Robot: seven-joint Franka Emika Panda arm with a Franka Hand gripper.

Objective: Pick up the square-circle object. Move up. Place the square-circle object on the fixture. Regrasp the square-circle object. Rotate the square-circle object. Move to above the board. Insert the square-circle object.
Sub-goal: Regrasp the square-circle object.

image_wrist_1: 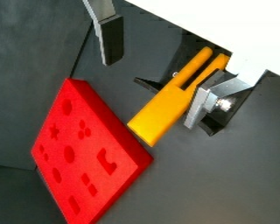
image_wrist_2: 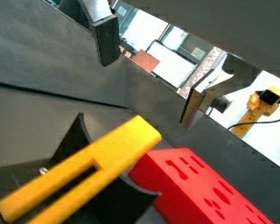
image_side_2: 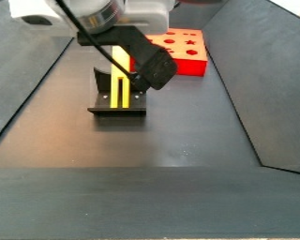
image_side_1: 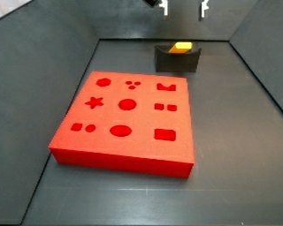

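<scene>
Fingers [image_wrist_1: 108, 39] of my gripper [image_wrist_1: 160, 66] are spread wide, pinching nothing, hanging above the yellow peg [image_wrist_1: 178, 92]. That peg lies in the notch of the dark fixture [image_side_2: 117, 105], apart from the red board [image_side_1: 126, 119] on the counter [image_side_1: 226, 190].

Lab: dark-walled test enclosure [image_side_1: 61, 53], robot hand [image_side_2: 130, 58]

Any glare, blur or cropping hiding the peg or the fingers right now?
In a wrist view the peg looms close and soft, with bright windows behind. In a side view the gripper is cropped at the frame edge, fingers open above the fixture. In a side view the board is partly hidden by the arm.
</scene>
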